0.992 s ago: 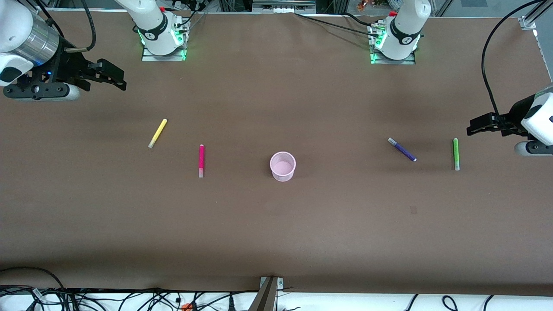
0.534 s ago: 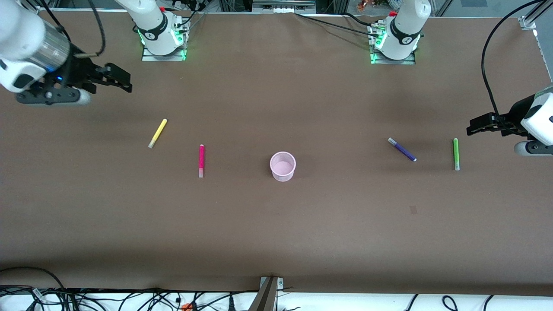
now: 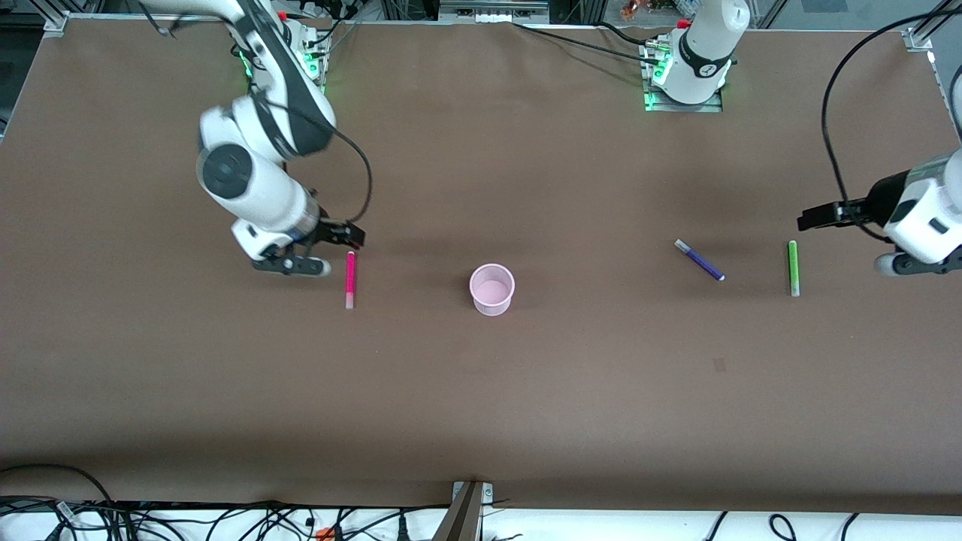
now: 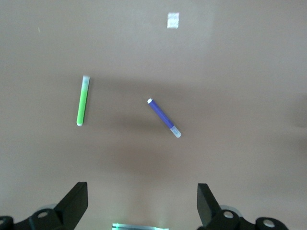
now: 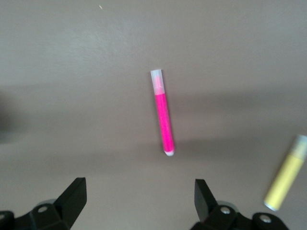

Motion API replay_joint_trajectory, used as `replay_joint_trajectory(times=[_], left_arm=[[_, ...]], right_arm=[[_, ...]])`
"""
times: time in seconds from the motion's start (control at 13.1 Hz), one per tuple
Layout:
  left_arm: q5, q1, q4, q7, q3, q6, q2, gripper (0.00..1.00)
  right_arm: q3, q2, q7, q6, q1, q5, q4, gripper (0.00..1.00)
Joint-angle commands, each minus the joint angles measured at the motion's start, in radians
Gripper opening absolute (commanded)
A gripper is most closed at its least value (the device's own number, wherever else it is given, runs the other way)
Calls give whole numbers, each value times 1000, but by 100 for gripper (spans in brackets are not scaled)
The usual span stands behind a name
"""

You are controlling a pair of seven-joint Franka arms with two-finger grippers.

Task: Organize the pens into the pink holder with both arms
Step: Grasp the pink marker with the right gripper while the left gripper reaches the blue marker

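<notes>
Front view shows the pink holder [image 3: 492,288] standing upright on the brown table [image 3: 481,391], about midway between the two arms' ends, with nothing in it. Toward the right arm's end lies the magenta pen [image 3: 350,279], flat on the table with its pale end nearer the front camera. The yellow pen [image 5: 287,174] is hidden under the right arm in that view, but the right wrist view shows it lying near the magenta pen [image 5: 162,112]. Toward the left arm's end lie the purple pen [image 3: 700,260], set at a slant, and the green pen [image 3: 793,267], closer to the table's end and apart from it; both also show in the left wrist view, purple [image 4: 163,117] and green [image 4: 83,101]. The right gripper [image 3: 347,236] hangs high over the table near the magenta pen, fingers spread apart and holding nothing. The left gripper [image 3: 815,219] is over bare table beside the green pen, fingers likewise spread and empty.
</notes>
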Motion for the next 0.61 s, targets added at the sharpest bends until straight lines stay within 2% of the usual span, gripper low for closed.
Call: replay_joint_trajectory(times=[0.0, 0.15, 0.31, 0.38, 0.53], left_arm=[[-29, -8, -110, -135, 5, 105, 4, 100], [-45, -9, -242, -272, 2, 258, 6, 100], [-79, -9, -351, -357, 2, 378, 9, 100], [-111, -11, -391, -393, 2, 415, 27, 100], [-144, -15, -447, -484, 0, 509, 55, 100]], right_arm=[[-6, 103, 18, 76, -4, -16, 19, 97], [-10, 146, 19, 99, -4, -82, 19, 86], [-12, 204, 21, 166, -8, -97, 17, 74], [-12, 221, 21, 189, -11, -97, 10, 65], [-12, 222, 21, 188, -13, -99, -1, 33]])
